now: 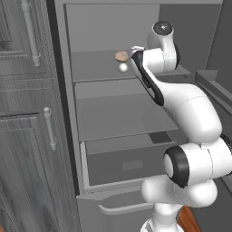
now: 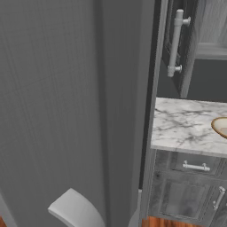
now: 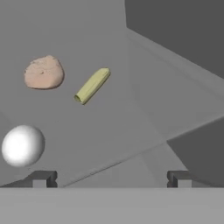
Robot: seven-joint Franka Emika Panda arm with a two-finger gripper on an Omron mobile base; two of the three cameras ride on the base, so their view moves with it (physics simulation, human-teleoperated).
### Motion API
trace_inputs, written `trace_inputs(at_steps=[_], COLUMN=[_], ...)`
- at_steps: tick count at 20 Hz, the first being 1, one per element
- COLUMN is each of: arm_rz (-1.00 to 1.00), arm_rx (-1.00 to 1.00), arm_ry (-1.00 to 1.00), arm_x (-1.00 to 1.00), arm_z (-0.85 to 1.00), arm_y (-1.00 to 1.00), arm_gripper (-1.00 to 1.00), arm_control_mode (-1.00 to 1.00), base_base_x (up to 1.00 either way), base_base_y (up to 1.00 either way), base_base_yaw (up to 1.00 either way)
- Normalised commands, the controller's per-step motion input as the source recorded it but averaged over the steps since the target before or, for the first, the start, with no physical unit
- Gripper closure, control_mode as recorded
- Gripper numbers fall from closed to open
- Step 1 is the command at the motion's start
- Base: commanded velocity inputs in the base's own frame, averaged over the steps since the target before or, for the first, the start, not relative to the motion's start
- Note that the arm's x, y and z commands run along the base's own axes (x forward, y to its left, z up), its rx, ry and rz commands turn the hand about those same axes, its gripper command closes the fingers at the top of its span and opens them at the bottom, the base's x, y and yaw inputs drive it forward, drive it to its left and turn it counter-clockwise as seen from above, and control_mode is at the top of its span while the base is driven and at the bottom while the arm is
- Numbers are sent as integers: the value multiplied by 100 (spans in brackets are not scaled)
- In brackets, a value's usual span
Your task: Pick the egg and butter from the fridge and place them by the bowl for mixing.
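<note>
**Open gripper at fridge shelf, egg and butter not yet picked**

Landmark: the egg. It sits on a grey shelf inside the fridge, low left in the hand view, just above and left of the left fingertip. Round, no long axis to speak of.

The gripper is open, jaws spread wide, nothing between them. Both dark tips stand clear of the egg; the egg lies outside the gap, to its left.

The butter lies flat on the same shelf, beyond the egg and to its right in the hand view, apart from it. Long axis runs diagonally: the near end points toward the egg side, the far end points up-right toward the fridge's side wall.

A round tan-brown lump sits beyond the egg, left of the butter, touching neither.

Open room: bare shelf right of the egg and butter, up to the darker side wall. The shelf's front edge runs diagonally just past the fingertips.

In the left base view the egg sits just in front of the lump, with the arm reaching in from the egg's right.

In the right base view the bowl is on a marble counter, cut off at the picture's right edge.
</note>
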Motion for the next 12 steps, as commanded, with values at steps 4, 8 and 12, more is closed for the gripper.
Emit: trace_inputs(at_steps=[4, 8, 12], arm_rz=[0, 0, 0], arm_rx=[0, 0, 0], arm_ry=[5, 4, 1], arm_x=[39, 40, 38], arm_z=[0, 0, -3], arm_y=[-17, -13, -9], arm_gripper=[-100, -100, -100], arm_control_mode=[-100, -100, -100], base_base_x=[0, 0, 0], base_base_y=[0, 0, 0], base_base_yaw=[0, 0, 0])
